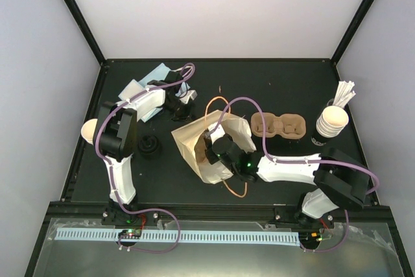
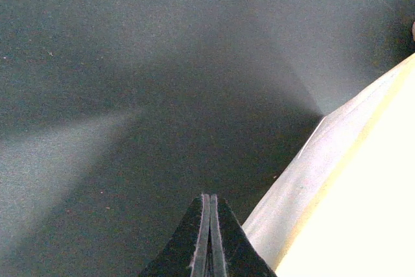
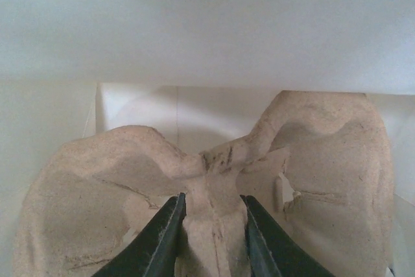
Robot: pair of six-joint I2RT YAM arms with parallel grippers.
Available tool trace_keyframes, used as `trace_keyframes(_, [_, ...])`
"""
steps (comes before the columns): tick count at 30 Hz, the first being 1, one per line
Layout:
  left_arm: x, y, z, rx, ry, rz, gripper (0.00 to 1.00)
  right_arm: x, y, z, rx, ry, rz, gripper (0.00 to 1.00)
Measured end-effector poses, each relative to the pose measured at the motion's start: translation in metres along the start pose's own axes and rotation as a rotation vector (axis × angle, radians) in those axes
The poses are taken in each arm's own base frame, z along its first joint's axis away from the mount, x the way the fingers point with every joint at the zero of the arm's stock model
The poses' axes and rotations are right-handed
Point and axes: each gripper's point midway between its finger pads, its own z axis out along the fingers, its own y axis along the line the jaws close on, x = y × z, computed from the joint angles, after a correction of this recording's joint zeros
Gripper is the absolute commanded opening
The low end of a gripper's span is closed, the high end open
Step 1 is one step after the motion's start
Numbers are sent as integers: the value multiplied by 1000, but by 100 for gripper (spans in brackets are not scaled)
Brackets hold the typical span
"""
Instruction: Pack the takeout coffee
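Right pincer (image 3: 211, 199) clamps narrow on a pulp carrier (image 3: 324, 160) by its ridge inside the paper bag (image 1: 188, 144), left pincer (image 2: 209, 196) shut and empty nearby, while the coffee cup (image 1: 88, 129) sits at the left edge of the table (image 1: 259, 183) behind the left arm (image 1: 120, 137), whose swing could topple it.

The pulp carrier (image 3: 311, 160) pinched in my right gripper (image 3: 211, 198) was rough, fibrous moulded pulp, matt tan, torn and creased toward three o'clock. My fingers (image 3: 159, 238) there were smooth black plastic with a slight sheen. The paper bag (image 3: 130, 108) around it was smooth, matt white paper inside and white to cream outside. My left gripper (image 2: 209, 196) was matt black, scuffed pale along its meeting edges. The table (image 2: 130, 63) was matt, dark and finely speckled. At three o'clock on the table, the cup stack (image 1: 332, 121) was matt cream paper.
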Motion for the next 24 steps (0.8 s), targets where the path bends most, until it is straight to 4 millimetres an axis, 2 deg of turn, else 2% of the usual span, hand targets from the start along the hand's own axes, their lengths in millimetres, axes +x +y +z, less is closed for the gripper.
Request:
trace_keyframes(3, [0,-1,0,5,1,1,1,0,2,4,-3,-10,4,29])
trace_keyframes(9, [1,-3,0,13,3,1,2,9,2,5,-4,25,-11,46])
trace_keyframes(17, [2,-5,1,17,9,5,2,19,3,-13,-52,113,-45,65])
trace_keyframes(24, [4,-6,2,18,16,4,2,15,9,-33,-130,135,-87,74])
